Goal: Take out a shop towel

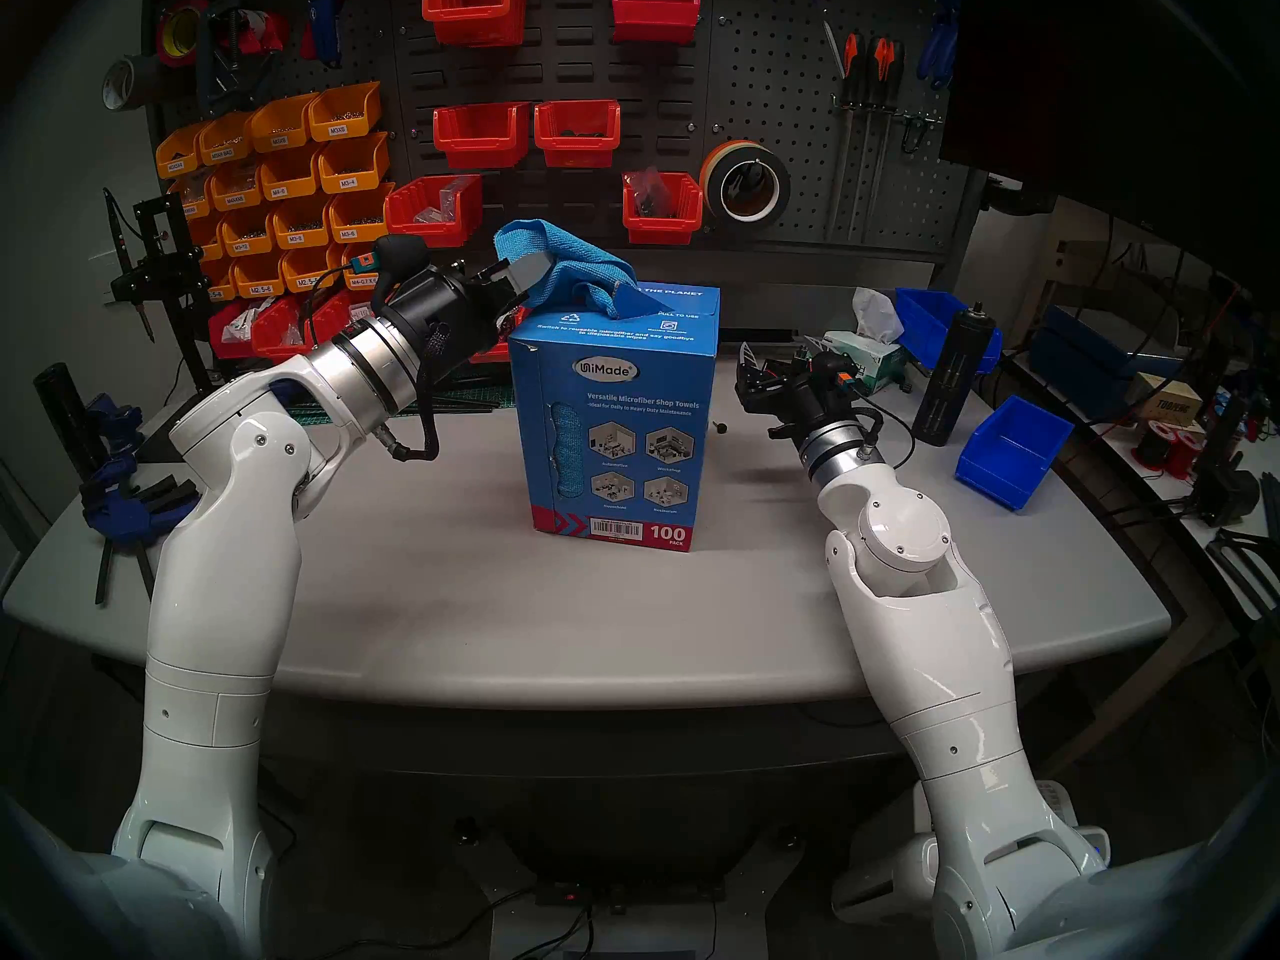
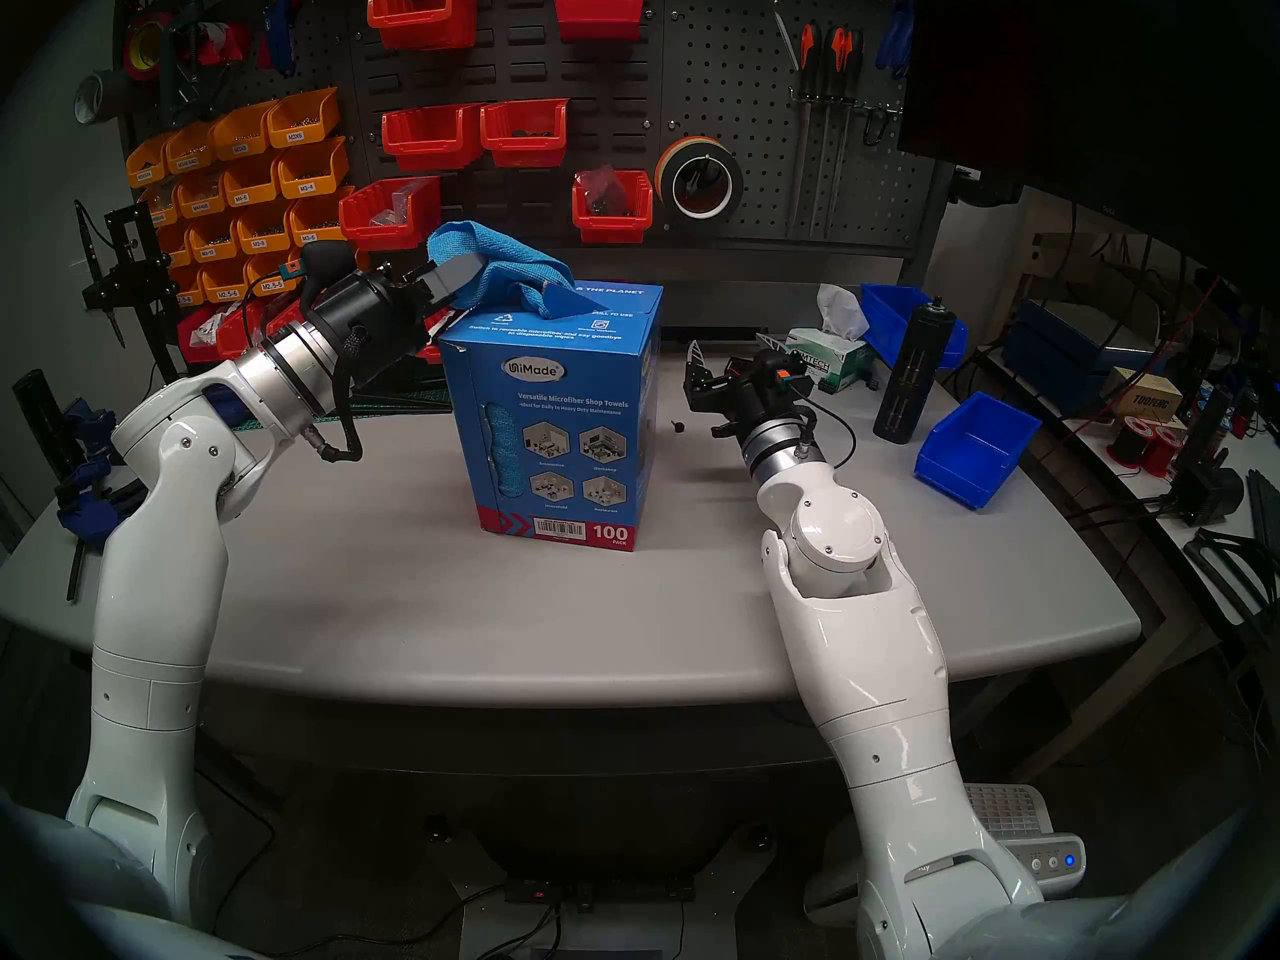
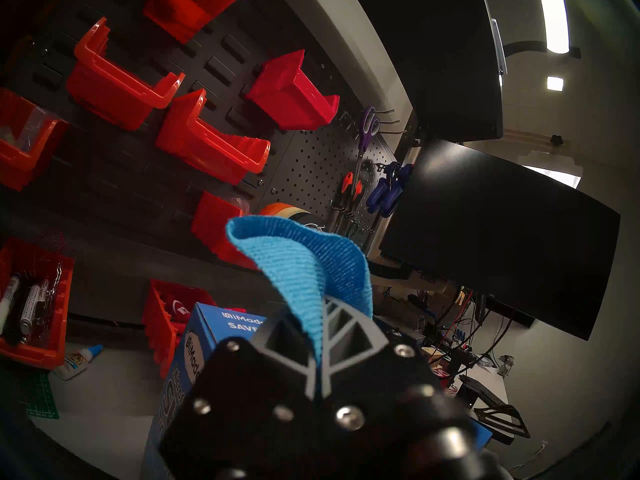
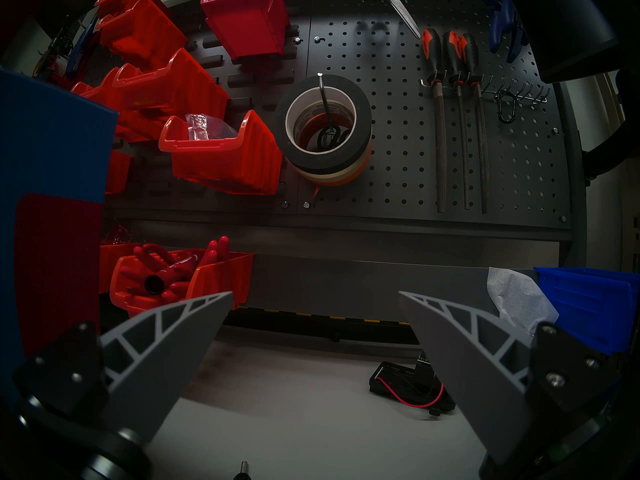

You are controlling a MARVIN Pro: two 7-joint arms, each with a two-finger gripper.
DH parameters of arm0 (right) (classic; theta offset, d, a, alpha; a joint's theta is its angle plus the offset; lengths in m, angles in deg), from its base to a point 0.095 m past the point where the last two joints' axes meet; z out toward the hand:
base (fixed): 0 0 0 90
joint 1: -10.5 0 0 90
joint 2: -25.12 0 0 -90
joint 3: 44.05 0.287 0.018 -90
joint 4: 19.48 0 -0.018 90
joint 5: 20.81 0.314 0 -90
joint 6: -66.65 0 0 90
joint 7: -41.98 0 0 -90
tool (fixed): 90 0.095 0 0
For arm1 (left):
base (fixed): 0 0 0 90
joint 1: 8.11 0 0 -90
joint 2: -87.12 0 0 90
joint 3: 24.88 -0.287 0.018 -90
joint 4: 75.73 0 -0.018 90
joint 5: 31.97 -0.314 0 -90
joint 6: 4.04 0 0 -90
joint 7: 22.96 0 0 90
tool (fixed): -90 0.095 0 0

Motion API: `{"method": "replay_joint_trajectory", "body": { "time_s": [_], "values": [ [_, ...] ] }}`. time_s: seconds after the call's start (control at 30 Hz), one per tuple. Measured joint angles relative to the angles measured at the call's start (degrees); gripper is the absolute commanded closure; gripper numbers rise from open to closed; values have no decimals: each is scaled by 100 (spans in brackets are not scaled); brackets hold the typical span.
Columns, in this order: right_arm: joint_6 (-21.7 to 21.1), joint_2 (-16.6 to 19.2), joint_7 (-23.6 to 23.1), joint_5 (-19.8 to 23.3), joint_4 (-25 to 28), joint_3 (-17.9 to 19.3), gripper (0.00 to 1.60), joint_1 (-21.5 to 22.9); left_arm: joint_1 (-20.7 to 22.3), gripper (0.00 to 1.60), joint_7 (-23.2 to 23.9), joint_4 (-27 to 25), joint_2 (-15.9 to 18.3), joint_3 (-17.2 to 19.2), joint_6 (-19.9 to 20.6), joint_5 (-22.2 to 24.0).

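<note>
The shop towel [image 1: 554,262] is bright blue with a fine ribbed weave, thin and soft; it rises in loose folds from the top opening of the tall blue box [image 1: 616,418], which stands on the grey table [image 1: 429,591]; one end curls upward above the left gripper [image 1: 530,280], whose grey fingers [image 3: 341,334] are pinched together on the cloth at the box's upper left corner; the other end still trails into the opening; the right gripper [image 4: 315,375] hangs over the table well to the box's right, its fingers spread apart and holding nothing.
</note>
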Motion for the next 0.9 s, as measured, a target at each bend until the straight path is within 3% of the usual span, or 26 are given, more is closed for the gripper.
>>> {"method": "replay_joint_trajectory", "body": {
  "time_s": [0.9],
  "values": [
    [0,0,0,0,-2,0,0,0,-145,160,98,-137,72,541,-113,42]
  ]
}}
